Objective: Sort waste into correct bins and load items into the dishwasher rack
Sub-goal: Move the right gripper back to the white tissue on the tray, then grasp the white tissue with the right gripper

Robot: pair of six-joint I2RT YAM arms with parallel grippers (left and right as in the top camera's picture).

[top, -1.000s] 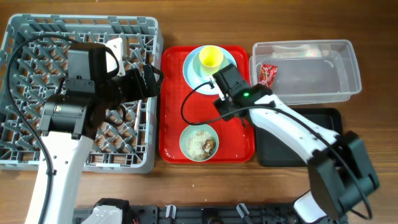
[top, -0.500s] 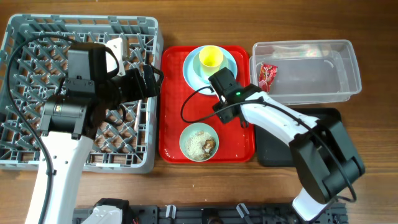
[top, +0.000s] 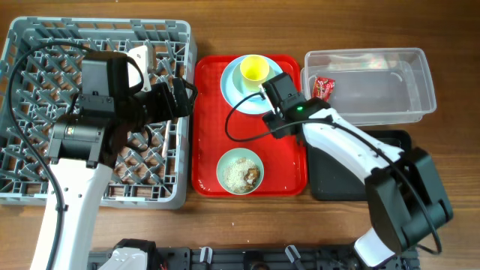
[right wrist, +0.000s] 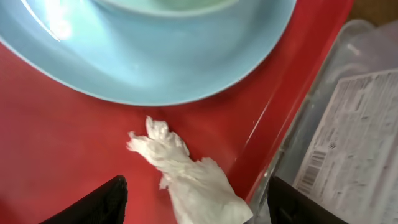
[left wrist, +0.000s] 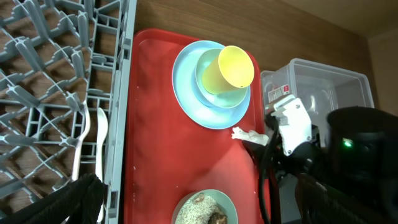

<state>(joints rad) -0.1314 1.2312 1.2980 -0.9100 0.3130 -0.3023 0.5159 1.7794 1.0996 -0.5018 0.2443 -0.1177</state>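
A: Where's the tissue (right wrist: 186,168)?
B: On the red tray (top: 210,135), close to its right edge, just below the blue plate's (top: 229,82) rim. Small gap btw tissue and plate in the R wrist cam.
A: R end effector (right wrist: 196,185)?
B: Low over that same right edge of the red tray. Fingers (right wrist: 109,202) spread wide, one on each side of the tissue. Nothing pinched. Can't tell if either finger touches it.
A: And the L?
B: L end effector (top: 184,97) hangs at the red tray's left edge, over the border of the rack (top: 97,199). Fingers apart, nothing in them.
A: Dishes?
B: Yellow cup (top: 254,69) sits in a blue bowl (left wrist: 221,99), and the bowl sits on the plate, at the far end of the red tray. Green bowl (top: 222,171) is at the near end, w/ rice scraps (top: 238,174) + brown bits inside.
A: Bins?
B: Clear tub (top: 424,97) stands on the table (top: 247,221) right of the red tray. Red wrapper (top: 322,90) lies inside it, at the end nearest the red tray. Black tray (top: 330,187) is also right of the red tray, toward its near end, partly under the R arm.
A: Cutlery?
B: Two white pieces (left wrist: 99,149) lie side by side in the rack, along the wall next to the red tray. Can't tell fork from spoon.
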